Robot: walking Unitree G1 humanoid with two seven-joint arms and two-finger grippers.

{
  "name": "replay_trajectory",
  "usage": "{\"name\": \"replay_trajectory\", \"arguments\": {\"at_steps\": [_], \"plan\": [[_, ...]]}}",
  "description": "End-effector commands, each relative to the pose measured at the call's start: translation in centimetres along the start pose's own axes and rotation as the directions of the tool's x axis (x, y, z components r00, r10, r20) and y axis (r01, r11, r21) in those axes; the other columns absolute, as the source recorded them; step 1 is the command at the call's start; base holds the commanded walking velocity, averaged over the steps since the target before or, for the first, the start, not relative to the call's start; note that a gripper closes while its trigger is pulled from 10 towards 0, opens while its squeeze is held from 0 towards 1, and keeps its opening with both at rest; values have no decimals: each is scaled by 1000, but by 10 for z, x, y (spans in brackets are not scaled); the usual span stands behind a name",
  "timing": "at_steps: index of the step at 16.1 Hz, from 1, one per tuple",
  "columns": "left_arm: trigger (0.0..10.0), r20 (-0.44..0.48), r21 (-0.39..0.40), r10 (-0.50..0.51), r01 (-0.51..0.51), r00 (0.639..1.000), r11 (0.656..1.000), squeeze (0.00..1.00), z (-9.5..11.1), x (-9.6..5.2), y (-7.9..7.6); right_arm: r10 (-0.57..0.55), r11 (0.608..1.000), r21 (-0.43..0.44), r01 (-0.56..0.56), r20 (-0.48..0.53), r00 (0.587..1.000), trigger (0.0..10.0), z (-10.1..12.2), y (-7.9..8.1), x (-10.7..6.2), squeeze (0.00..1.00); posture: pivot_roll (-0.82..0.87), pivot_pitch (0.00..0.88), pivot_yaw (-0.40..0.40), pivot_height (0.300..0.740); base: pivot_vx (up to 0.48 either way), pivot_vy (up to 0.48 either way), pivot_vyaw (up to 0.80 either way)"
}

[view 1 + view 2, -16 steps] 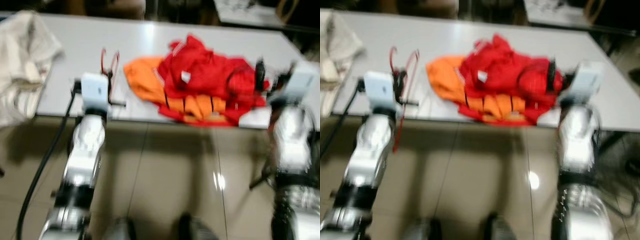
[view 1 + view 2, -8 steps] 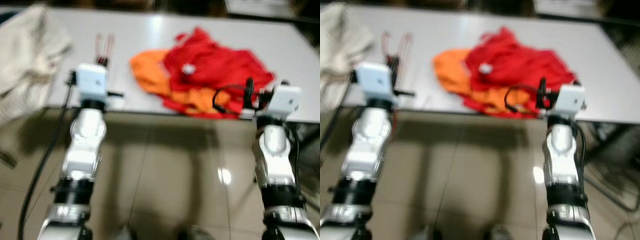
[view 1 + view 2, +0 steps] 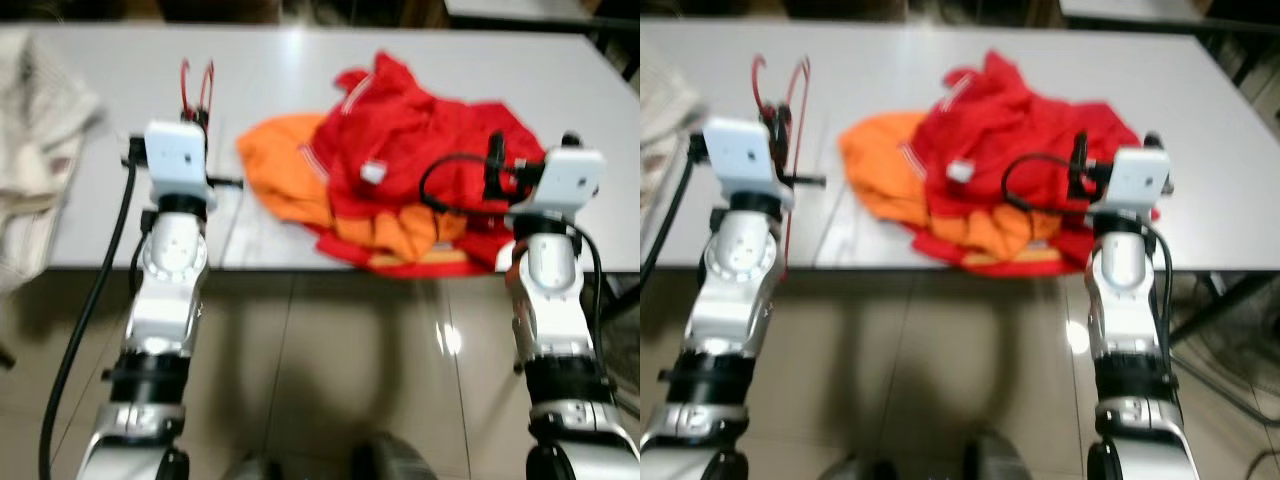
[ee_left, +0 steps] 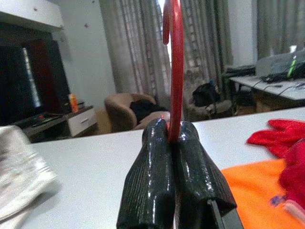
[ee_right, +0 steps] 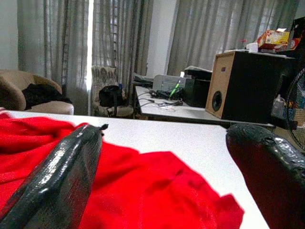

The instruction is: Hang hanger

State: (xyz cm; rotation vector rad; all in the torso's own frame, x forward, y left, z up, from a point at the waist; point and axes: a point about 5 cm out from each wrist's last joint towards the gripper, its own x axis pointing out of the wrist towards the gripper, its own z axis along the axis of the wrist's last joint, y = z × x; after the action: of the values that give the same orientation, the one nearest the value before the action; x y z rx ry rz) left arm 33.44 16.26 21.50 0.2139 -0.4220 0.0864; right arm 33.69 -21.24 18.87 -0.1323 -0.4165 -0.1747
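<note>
A beige cloth (image 3: 35,150) lies at the tabletop's (image 3: 280,50) left end. The left hand (image 4: 172,138) pinches a red hanger (image 4: 174,71) upright above the tabletop. Red and orange clothes (image 3: 400,170) sit mid-table; the right hand (image 5: 162,157) hovers above them, fingers spread, holding nothing.

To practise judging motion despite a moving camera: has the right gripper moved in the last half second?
Yes. The right gripper has gone left, further over the red clothes.

Bare table (image 3: 420,50) beyond the red and orange clothes (image 3: 400,170)
</note>
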Motion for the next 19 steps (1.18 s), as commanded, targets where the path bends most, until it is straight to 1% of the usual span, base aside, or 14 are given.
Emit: {"name": "replay_trajectory", "arguments": {"at_steps": [1, 3, 4, 6, 8, 9, 10, 11, 12, 13, 14, 17, 18, 19], "plan": [[10000, 25, -8, -2, 3, 1000, 1000, 0, 6, 2, -4, -12, 1000, -7, 12, 18, 1000, 10000, 5, -8, 4, 0, -138, 123, -9, 740, 480, 0, 0], [10000, 26, -9, 0, 0, 1000, 1000, 0, 7, 2, -3, 3, 1000, 0, -3, 19, 1000, 10000, 7, -8, 8, 0, -133, 125, -11, 740, 480, 0, 0], [10000, 21, -45, 10, -9, 1000, 999, 0, 7, 2, -3, 41, 999, 17, -42, 29, 999, 10000, 16, -9, 17, 0, -132, 129, -11, 740, 480, 0, 0], [10000, 38, -52, 6, -4, 999, 999, 0, 9, 3, -4, 92, 995, 20, -93, 19, 996, 10000, 23, -11, 26, 0, -134, 130, -11, 740, 480, 0, 0], [10000, 51, -77, 7, -3, 999, 997, 0, 12, 4, -5, 168, 985, 31, -168, 6, 986, 10000, 27, -9, 33, 0, -135, 129, -12, 740, 480, 0, 0], [10000, 76, -85, 6, 0, 997, 996, 0, 16, 4, -6, 248, 968, 53, -247, -22, 969, 10000, 24, -4, 31, 0, -135, 129, -12, 740, 0, 0, 0], [10000, 82, -83, 1, 6, 997, 997, 0, 17, 4, -6, 397, 918, 48, -395, -80, 914, 10000, 17, 7, 24, 0, -131, 124, -12, 740, 0, 0, 0], [10000, 83, -81, 0, 7, 997, 997, 0, 17, 4, -5, 438, 899, 46, -435, -90, 895, 10000, 16, 8, 22, 0, -129, 124, -12, 740, 0, 0, 0], [10000, 86, -78, -1, 8, 996, 997, 0, 17, 4, -4, 506, 862, 41, -505, -102, 856, 10000, 19, 9, 19, 0, -127, 124, -12, 740, 0, 0, 0], [10000, 94, -72, -5, 12, 996, 997, 0, 18, 5, -3, 618, 784, 10, -621, -111, 778, 10000, 31, 4, 16, 0, -125, 124, -13, 740, 0, 0, 0], [10000, 100, -68, -8, 15, 995, 998, 0, 19, 5, -2, 673, 735, -9, -678, -120, 730, 10000, 38, 1, 14, 0, -124, 124, -13, 740, 0, 0, 0], [10000, 106, -68, -10, 17, 994, 998, 0, 19, 5, -1, 735, 664, -62, -746, -132, 665, 10000, 61, -24, 17, 0, -124, 124, -13, 740, 0, 0, 0], [10000, 107, -68, -11, 19, 994, 997, 0, 19, 5, -1, 741, 656, -61, -752, -137, 658, 10000, 62, -26, 17, 0, -124, 124, -13, 740, 0, 0, 0], [10000, 107, -69, -18, 26, 994, 997, 0, 19, 6, -2, 770, 617, -46, -786, -170, 615, 10000, 60, -30, 16, 0, -138, 127, -3, 740, 0, 0, 0]]}}
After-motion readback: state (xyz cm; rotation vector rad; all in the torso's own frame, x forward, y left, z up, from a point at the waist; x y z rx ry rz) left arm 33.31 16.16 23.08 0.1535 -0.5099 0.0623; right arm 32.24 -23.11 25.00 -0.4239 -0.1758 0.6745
